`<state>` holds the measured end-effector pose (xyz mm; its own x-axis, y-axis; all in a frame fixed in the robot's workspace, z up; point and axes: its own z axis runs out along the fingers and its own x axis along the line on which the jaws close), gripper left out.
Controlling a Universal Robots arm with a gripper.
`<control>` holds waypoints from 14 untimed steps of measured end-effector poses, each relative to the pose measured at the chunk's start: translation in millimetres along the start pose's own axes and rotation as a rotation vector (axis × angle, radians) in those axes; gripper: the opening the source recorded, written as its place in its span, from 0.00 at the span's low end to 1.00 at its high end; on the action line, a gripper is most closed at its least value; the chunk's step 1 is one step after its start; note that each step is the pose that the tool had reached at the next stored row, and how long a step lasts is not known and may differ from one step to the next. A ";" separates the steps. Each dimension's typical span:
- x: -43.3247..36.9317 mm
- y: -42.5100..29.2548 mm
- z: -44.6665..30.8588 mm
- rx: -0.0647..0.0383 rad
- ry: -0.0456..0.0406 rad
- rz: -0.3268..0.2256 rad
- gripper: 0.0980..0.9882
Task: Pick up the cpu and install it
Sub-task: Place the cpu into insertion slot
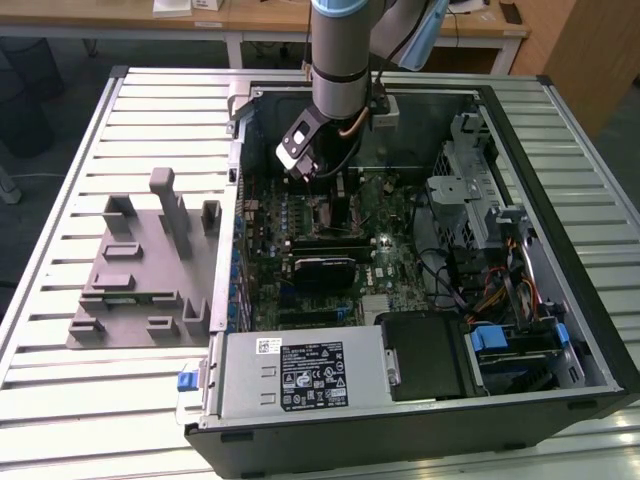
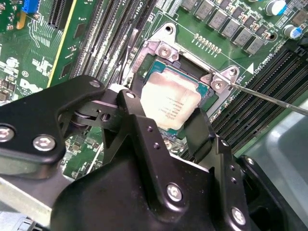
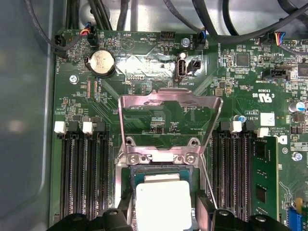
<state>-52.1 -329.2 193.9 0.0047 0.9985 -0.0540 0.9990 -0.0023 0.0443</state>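
Second wrist view: fingers [image 2: 202, 134] open around cpu [image 2: 171, 98], cpu low in open socket [image 2: 163, 50].

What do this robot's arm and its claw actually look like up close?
The arm is a smooth silver-grey tube with a pale blue joint cap. At its wrist sit a black-and-white block and a copper-coloured cable. The gripper is matte black, built of angular hinged links dotted with silver screws.
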 end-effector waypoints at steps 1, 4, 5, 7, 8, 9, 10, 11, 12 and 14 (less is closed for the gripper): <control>0.0 0.1 -0.6 0.000 0.0001 0.000 0.58; 0.0 0.1 -0.8 0.000 0.0003 0.000 0.58; 0.0 0.1 -0.8 0.000 0.0003 0.000 0.58; 0.0 0.1 -0.8 0.000 0.0002 0.000 0.58; 0.0 0.1 -0.8 0.000 0.0002 0.000 0.58; 0.0 0.0 -0.8 0.000 0.0002 0.000 0.58; 0.0 0.1 -0.8 0.000 0.0002 0.000 0.56; 0.0 0.0 -0.8 0.000 0.0003 0.000 0.56; 0.0 0.0 -0.8 0.000 0.0002 0.000 0.56; 0.0 0.0 -0.8 0.000 0.0002 0.000 0.49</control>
<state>-52.1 -329.2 194.7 0.0047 0.9985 -0.0538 0.9990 -0.0023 0.0442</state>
